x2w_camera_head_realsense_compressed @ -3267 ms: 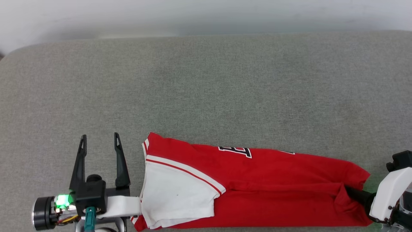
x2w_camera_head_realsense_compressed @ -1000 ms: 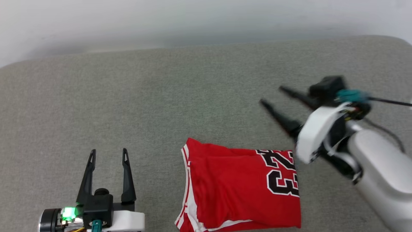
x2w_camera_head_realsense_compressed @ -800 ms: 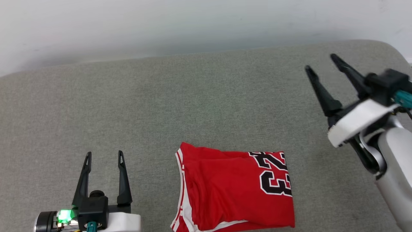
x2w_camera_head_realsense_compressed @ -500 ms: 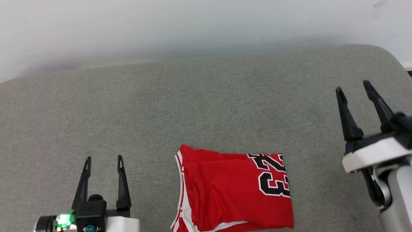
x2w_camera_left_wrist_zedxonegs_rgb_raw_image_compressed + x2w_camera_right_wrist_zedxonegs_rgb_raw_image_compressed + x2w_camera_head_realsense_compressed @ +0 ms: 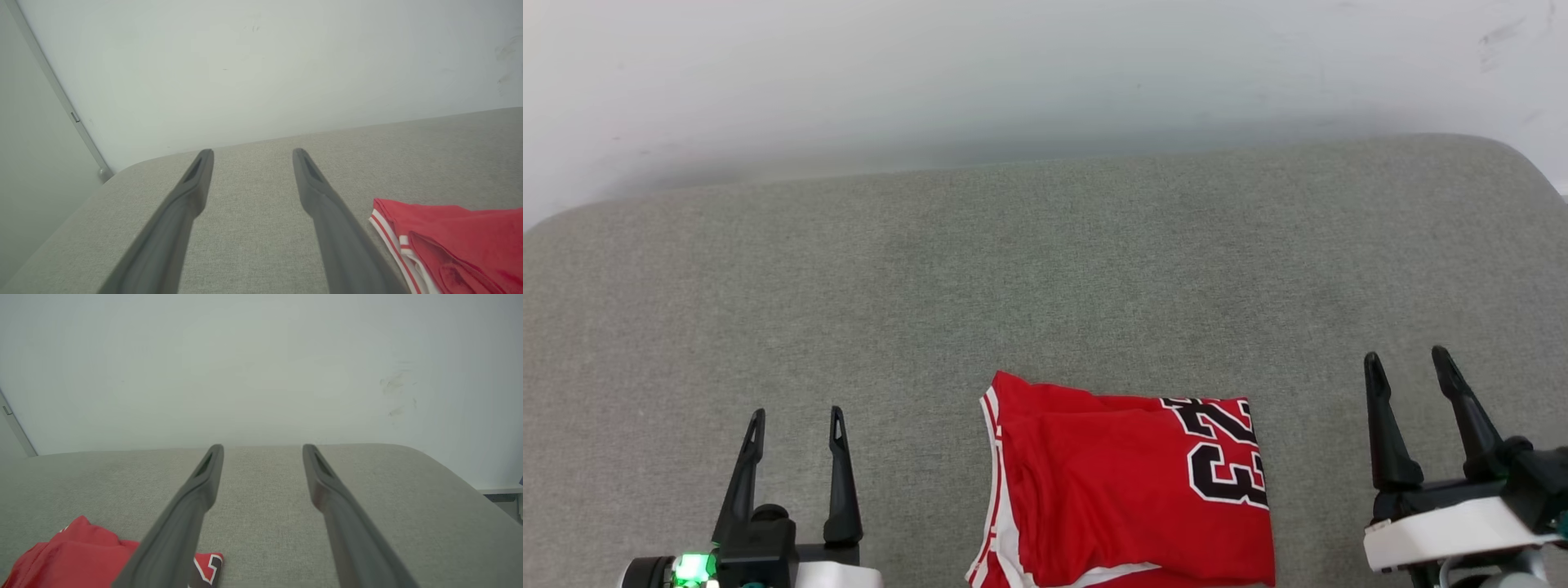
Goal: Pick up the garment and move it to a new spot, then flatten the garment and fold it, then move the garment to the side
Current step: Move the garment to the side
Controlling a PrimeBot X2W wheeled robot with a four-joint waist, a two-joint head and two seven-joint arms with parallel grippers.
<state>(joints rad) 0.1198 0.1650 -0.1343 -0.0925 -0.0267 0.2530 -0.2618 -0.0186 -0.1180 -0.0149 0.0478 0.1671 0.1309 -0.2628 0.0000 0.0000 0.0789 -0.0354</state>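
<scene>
The garment [image 5: 1127, 490] lies folded into a compact red rectangle near the front middle of the grey surface [image 5: 1045, 278], a black white-outlined "23" on its right part and striped trim along its left edge. My left gripper [image 5: 795, 418] stands open at the lower left, well clear of the garment, nothing between its fingers. My right gripper [image 5: 1406, 361] stands open at the lower right, also apart from it. In the left wrist view the garment [image 5: 461, 241] shows at the lower right of the open gripper [image 5: 252, 154]. In the right wrist view the garment [image 5: 81, 555] lies lower left of the open gripper [image 5: 263, 450].
A pale wall [image 5: 1045, 73] runs behind the surface's far edge. The surface's rounded right corner [image 5: 1519, 159] and left corner [image 5: 122, 171] are in view. Wide bare fabric stretches beyond the garment.
My right gripper has risen from the garment and opened. The garment is now folded smaller. The head camera has shifted slightly.
</scene>
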